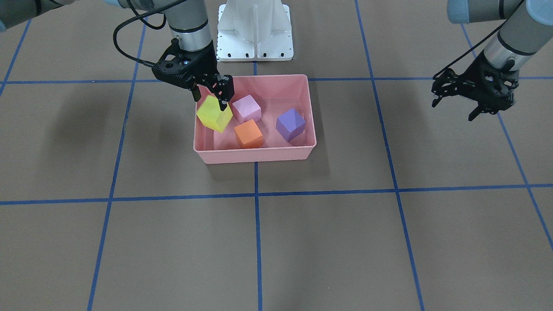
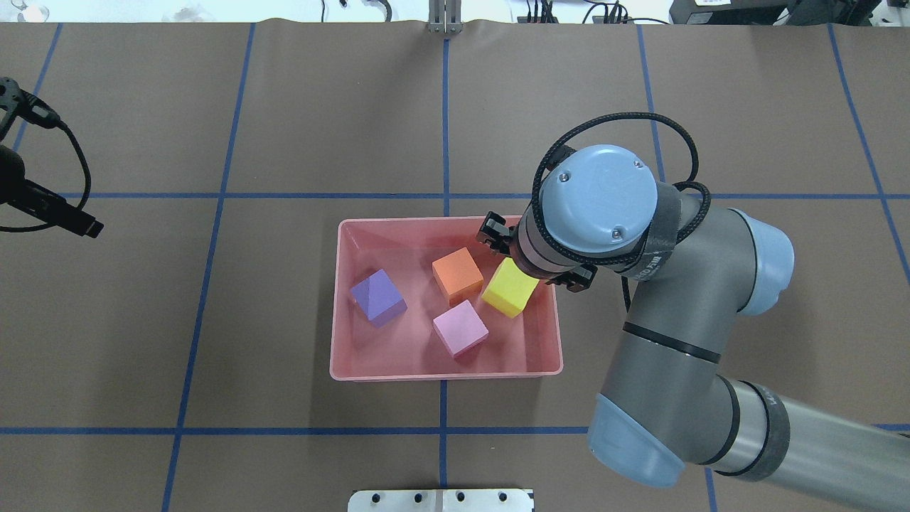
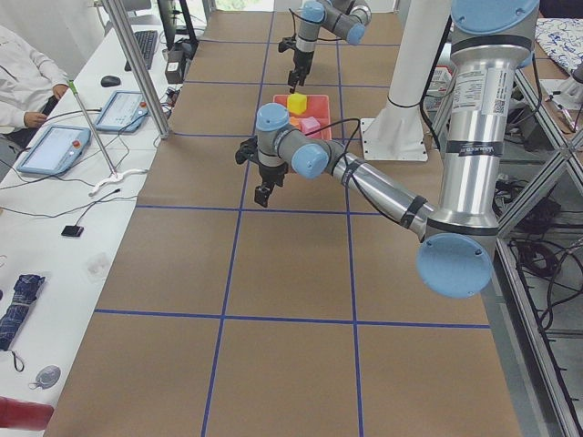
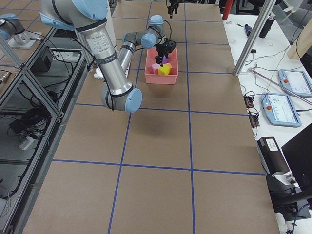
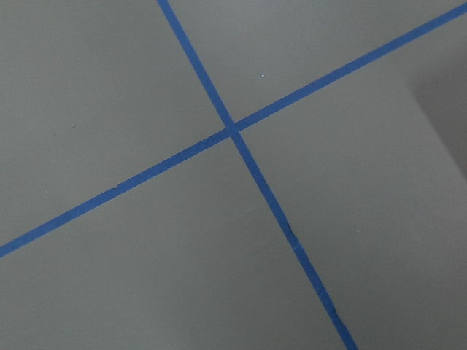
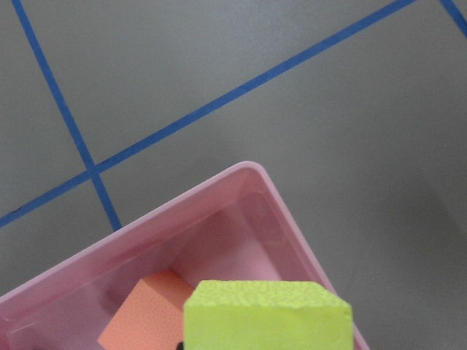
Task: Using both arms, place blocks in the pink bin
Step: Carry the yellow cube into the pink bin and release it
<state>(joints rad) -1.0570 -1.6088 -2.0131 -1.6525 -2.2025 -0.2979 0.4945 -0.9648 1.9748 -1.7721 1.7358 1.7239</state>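
while the right gripper (image 1: 214,98) hangs over the bin (image 1: 259,154) with its fingers parting off the yellow block (image 1: 214,115), the step in hand looks like the last drop. the yellow block is tilted and in the air above the bin's corner nearest that arm, partly over the wall as the front view shows it; the right wrist view looks down past it to the bin's rim and floor. the orange block (image 1: 248,133), purple block (image 1: 290,124) and pink block (image 1: 246,108) lie on the bin's floor, apart from one another, so three of four seem done. the left gripper (image 1: 456,106) hovers well off to its own side over bare table (image 1: 302,242), fingers spread wide and holding nothing; its wrist view shows only blue tape lines. the next move, as i judge it, calls for opening the fingers the rest of the way and letting the yellow block fall toward the free floor beside the orange and pink blocks. let go where it is, it might clip the rim or land on the orange block and tumble.
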